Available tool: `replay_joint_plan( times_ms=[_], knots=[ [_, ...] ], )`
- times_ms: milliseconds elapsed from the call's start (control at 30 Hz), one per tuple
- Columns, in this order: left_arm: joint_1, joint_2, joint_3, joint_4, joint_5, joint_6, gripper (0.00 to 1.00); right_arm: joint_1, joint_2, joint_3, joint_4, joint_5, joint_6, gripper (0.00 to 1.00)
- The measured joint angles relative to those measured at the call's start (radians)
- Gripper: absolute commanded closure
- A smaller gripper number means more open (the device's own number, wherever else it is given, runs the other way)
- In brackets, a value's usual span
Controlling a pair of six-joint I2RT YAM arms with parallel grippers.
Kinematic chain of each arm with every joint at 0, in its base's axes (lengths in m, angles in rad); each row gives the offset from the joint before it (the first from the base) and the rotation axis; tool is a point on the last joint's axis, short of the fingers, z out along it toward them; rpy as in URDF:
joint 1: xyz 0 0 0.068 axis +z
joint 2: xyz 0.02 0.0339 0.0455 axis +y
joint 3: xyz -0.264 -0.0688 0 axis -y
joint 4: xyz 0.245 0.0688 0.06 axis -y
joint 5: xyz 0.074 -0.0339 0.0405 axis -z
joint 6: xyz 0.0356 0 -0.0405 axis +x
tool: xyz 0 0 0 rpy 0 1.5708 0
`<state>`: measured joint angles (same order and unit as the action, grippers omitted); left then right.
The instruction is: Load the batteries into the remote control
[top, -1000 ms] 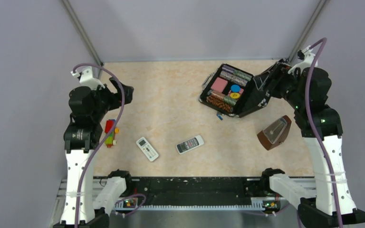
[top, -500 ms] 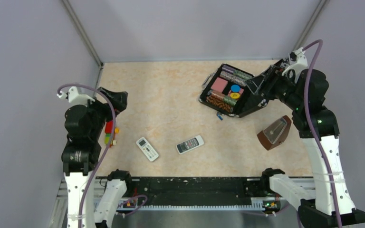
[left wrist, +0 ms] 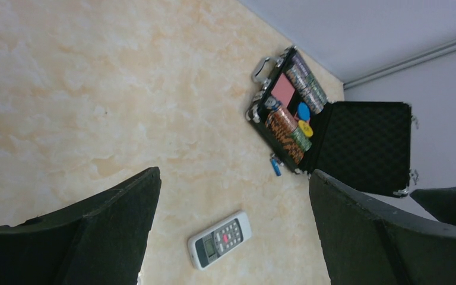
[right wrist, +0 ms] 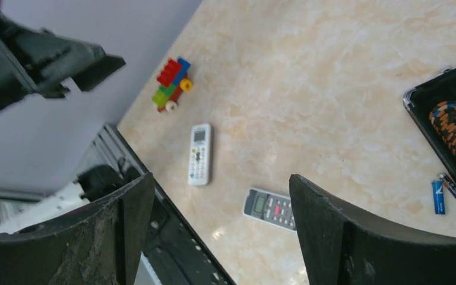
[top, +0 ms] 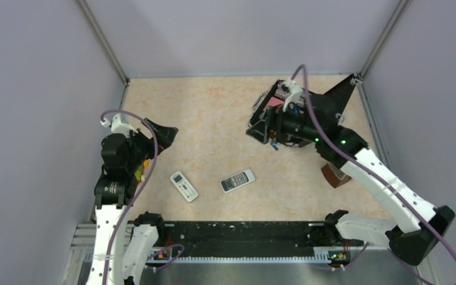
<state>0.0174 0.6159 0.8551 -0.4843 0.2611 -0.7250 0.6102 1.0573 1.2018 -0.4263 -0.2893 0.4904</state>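
Left tool (left wrist: 233,175): released, fingers spread wide with nothing between them, hanging over the left side of the counter (top: 214,107) near the toy bricks (right wrist: 172,85).
Right tool (right wrist: 221,176): released as well, fingers wide apart and empty, held above the near-left corner of the open chip case (left wrist: 362,142).
Batteries (right wrist: 438,196): two small cylinders lying close together on the counter, just beside the case's near edge and roughly under the right tool.
Remote control (top: 237,180): flat and face up near the front middle of the counter, apart from the batteries. Its long axis is a shallow diagonal, with the display end pointing toward the left arm's side and the far end toward the case.
White remote (top: 184,186): to the left of it, not touching, slanted the opposite way.
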Motion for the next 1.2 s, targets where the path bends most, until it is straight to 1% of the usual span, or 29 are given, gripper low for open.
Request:
replay_joint_plan(
  times_ms=[167, 233, 300, 367, 467, 567, 667, 767, 900, 1000, 1200],
  knots=[
    [0.0, 0.023, 0.0, -0.051, 0.002, 0.021, 0.01, 0.129, 0.171, -0.021, 0.014, 0.004, -0.209, 0.14],
    [0.0, 0.006, 0.0, -0.056, 0.0, 0.022, 0.01, 0.182, 0.21, -0.056, 0.015, 0.021, -0.303, 0.07],
    [0.0, -0.008, 0.0, -0.062, -0.014, 0.02, 0.01, 0.235, 0.235, -0.105, 0.014, 0.051, -0.389, 0.06],
    [0.0, -0.021, 0.0, -0.07, -0.047, 0.015, 0.01, 0.272, 0.257, -0.147, 0.024, 0.084, -0.459, 0.03],
    [0.0, -0.012, 0.01, -0.118, -0.152, -0.01, 0.01, 0.314, 0.301, -0.21, 0.06, 0.119, -0.575, 0.01],
    [0.0, 0.024, 0.026, -0.171, -0.245, -0.037, 0.02, 0.33, 0.341, -0.254, 0.11, 0.138, -0.689, 0.01],
    [0.0, 0.058, 0.035, -0.2, -0.296, -0.042, 0.02, 0.332, 0.361, -0.322, 0.199, 0.134, -0.819, 0.01],
    [0.0, 0.089, 0.039, -0.228, -0.331, -0.043, 0.02, 0.332, 0.402, -0.352, 0.242, 0.107, -0.927, 0.01],
    [0.0, 0.131, 0.05, -0.248, -0.351, -0.032, 0.02, 0.332, 0.489, -0.349, 0.29, 0.072, -1.026, 0.01],
    [0.0, 0.156, 0.064, -0.259, -0.358, -0.026, 0.02, 0.332, 0.55, -0.329, 0.292, 0.051, -1.077, 0.01],
    [0.001, 0.163, 0.082, -0.266, -0.377, -0.002, 0.02, 0.332, 0.662, -0.218, 0.226, 0.001, -1.165, 0.02]
  ],
)
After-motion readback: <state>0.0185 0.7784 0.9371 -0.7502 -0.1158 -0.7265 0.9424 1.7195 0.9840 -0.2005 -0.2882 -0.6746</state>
